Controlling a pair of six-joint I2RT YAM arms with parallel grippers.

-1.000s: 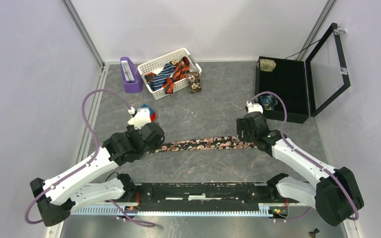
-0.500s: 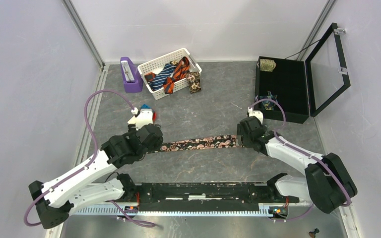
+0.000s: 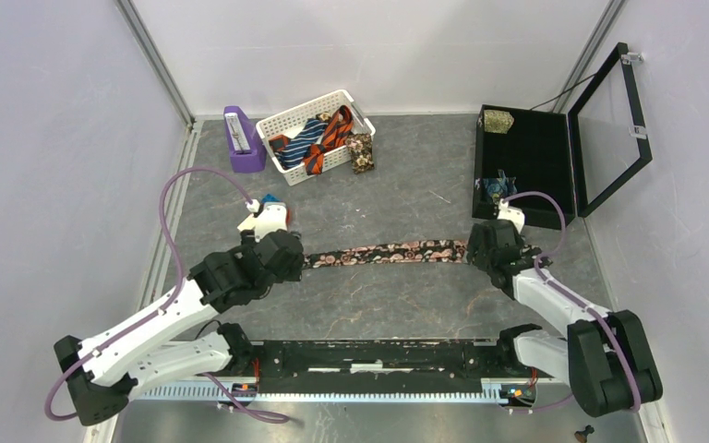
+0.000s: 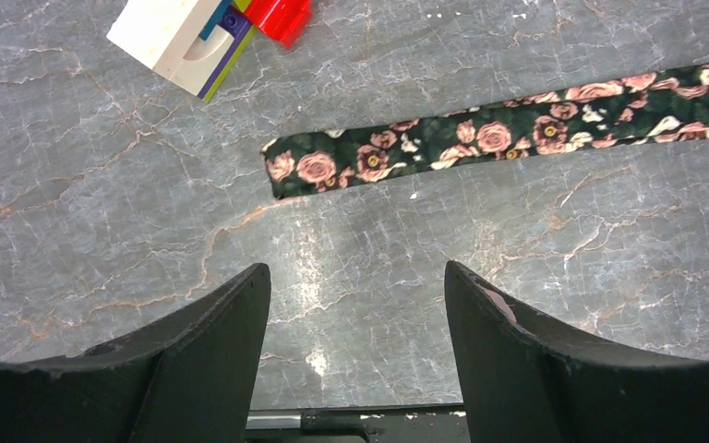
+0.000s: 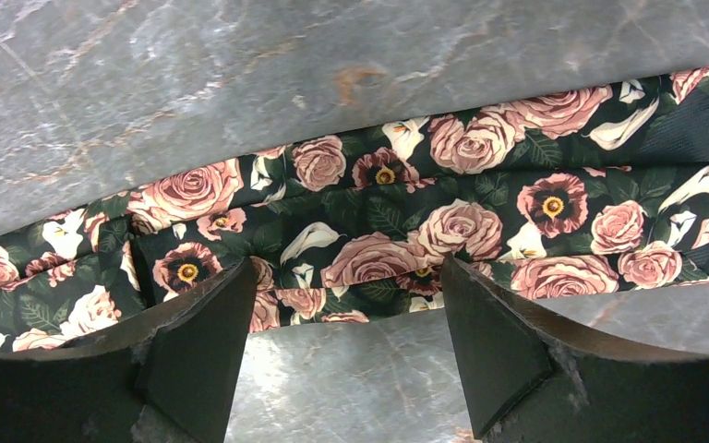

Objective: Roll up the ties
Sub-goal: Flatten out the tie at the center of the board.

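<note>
Since one second ago the right gripper [image 3: 482, 251] has travelled toward the black case [image 3: 535, 157]. The dark floral tie [image 3: 383, 252] has gone with it and now lies straighter and closer to the case.

The tie lies flat on the table. It begins just before the near left corner of the case and runs leftward, away from it. Probably it is stretched like this so that it can be rolled from one end without creases.

In the right wrist view the right gripper [image 5: 346, 277] stands wide open over the broad end of the tie [image 5: 378, 221], with fabric between and beyond its fingertips [image 5: 231, 295]. It grips nothing.

The left gripper [image 3: 282, 254] hangs over the narrow end, the end far from the case. In its own view the left gripper [image 4: 355, 277] also has wide jaws and holds nothing. The end of the tie [image 4: 480, 143] lies on the table ahead of its fingers. This looks like a start position for pinching that end.

Two rolled ties, one olive-gold [image 3: 497, 120] and one teal [image 3: 497, 187], sit in compartments of the case, so the case seems to be the place for finished rolls. Left of the case, at the back wall, a white basket [image 3: 309, 101] keeps the waiting ties [image 3: 318, 138]. Toy blocks [image 4: 198, 37] lie near the narrow end.

No brand, label or writing can be read anywhere.
</note>
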